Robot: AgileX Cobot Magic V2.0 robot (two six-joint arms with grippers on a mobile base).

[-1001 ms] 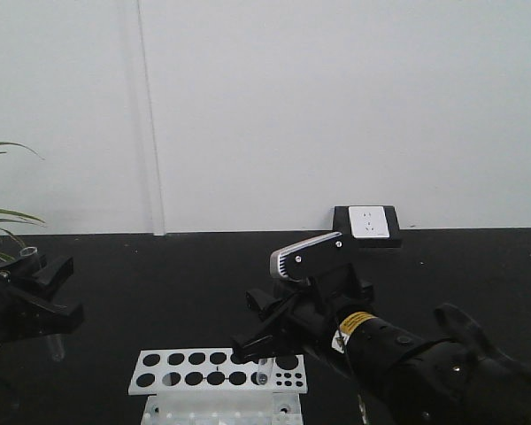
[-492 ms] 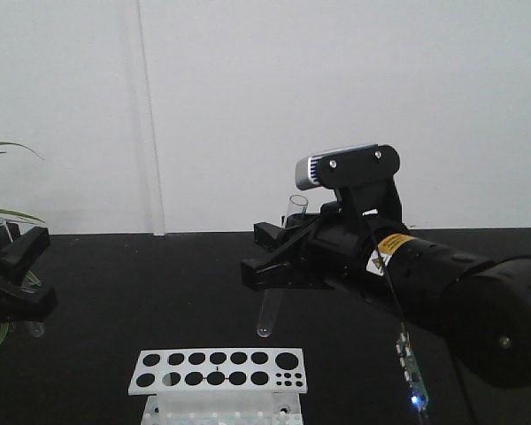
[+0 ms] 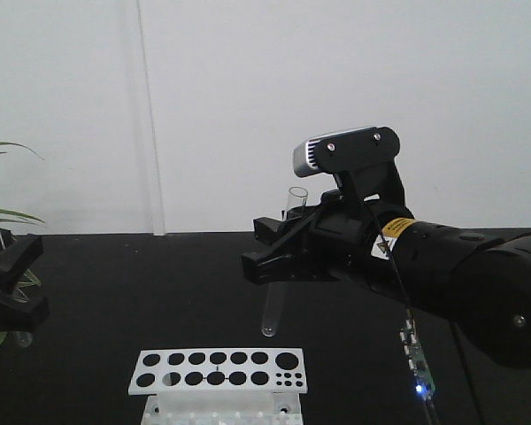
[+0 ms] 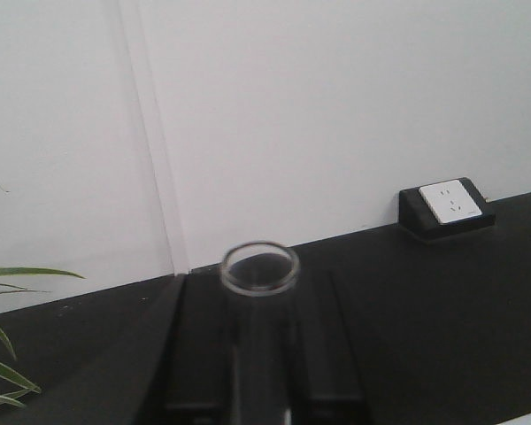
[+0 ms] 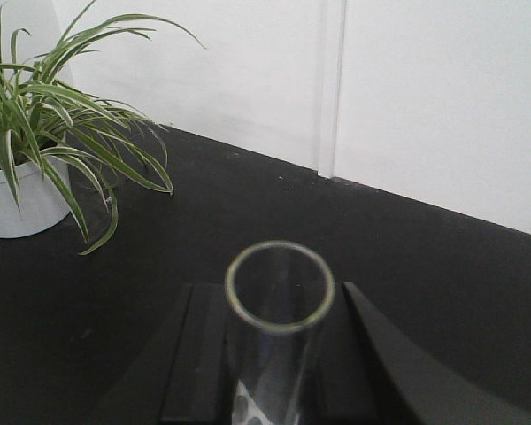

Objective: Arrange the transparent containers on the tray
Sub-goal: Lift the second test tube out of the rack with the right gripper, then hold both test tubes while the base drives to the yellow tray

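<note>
- Exterior front-facing view: the right gripper [image 3: 276,257], at the end of a black arm entering from the right edge, was held above the black tabletop [image 3: 159,283] with its jaws closed on the right test tube [image 3: 270,310].
- This tube hung nearly upright with a slight tilt. Its open rim was above the jaws and its round bottom below them, in the air over the white perforated tube rack [image 3: 217,370] and apart from it.
- The rack stood at the bottom edge of the view.
- The left gripper [image 3: 13,283] appeared at the left edge, partly cut off by the frame, and was clamped on the left test tube [image 3: 22,337]. The tube's round bottom showed beneath the fingers.
- Leaves of a potted plant [image 3: 4,217] showed beside that gripper at the left edge, against the white wall [image 3: 336,88].
- The two tubes were well apart, the left one to the left of the rack and the right one above its right part.
- Left wrist-mounted view: the open rim of the left test tube sat centred between two dark fingers that pressed against its sides.
- Beyond it lay the tabletop and the wall, with a white socket [image 4: 451,202] in a black housing standing against the wall at the right.
- Right wrist-mounted view: the open rim of the right test tube was gripped between two dark fingers in the same way.
- The plant's white pot [image 5: 18,199] stood on the tabletop at the left, well apart from the tube.
</note>
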